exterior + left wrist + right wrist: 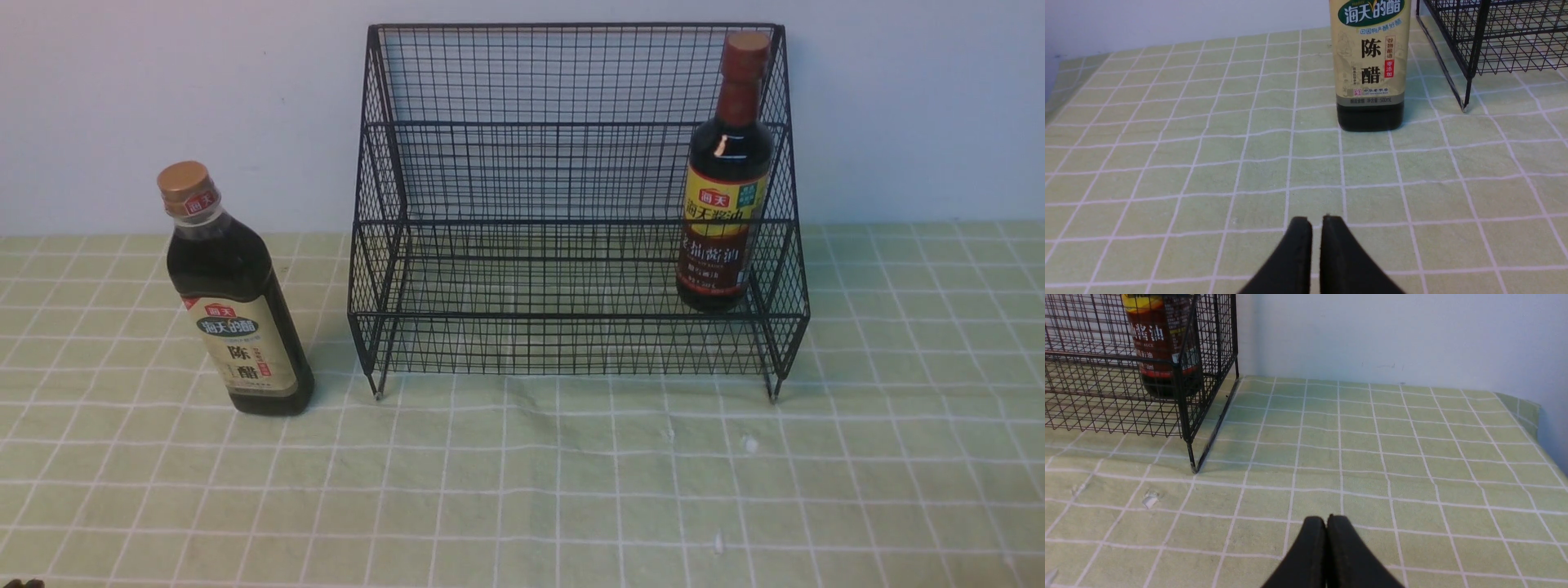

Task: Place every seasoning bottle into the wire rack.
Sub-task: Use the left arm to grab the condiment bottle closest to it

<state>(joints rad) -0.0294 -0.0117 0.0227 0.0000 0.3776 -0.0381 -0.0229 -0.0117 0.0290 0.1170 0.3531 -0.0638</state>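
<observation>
Red-capped bottle (725, 212) sits inside the wire rack (522, 221); gold-capped bottle (241, 327) beside it remains for me; left hand (1316, 228) and right hand (1327, 526) clenched, empty.

Red-capped bottle (722, 204) upright, seemingly inside rack (531, 124)

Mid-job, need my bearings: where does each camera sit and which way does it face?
Front: between the arms, facing forward at the rack, gold-capped bottle beside it, red-capped bottle inside; robot barely visible.
Left wrist: on the left arm, looking past the shut left hand at the gold-capped bottle.
Right wrist: on the right arm, looking past the shut right hand at the red-capped bottle in the rack.
Shared: front and left wrist both show the gold-capped bottle.
</observation>
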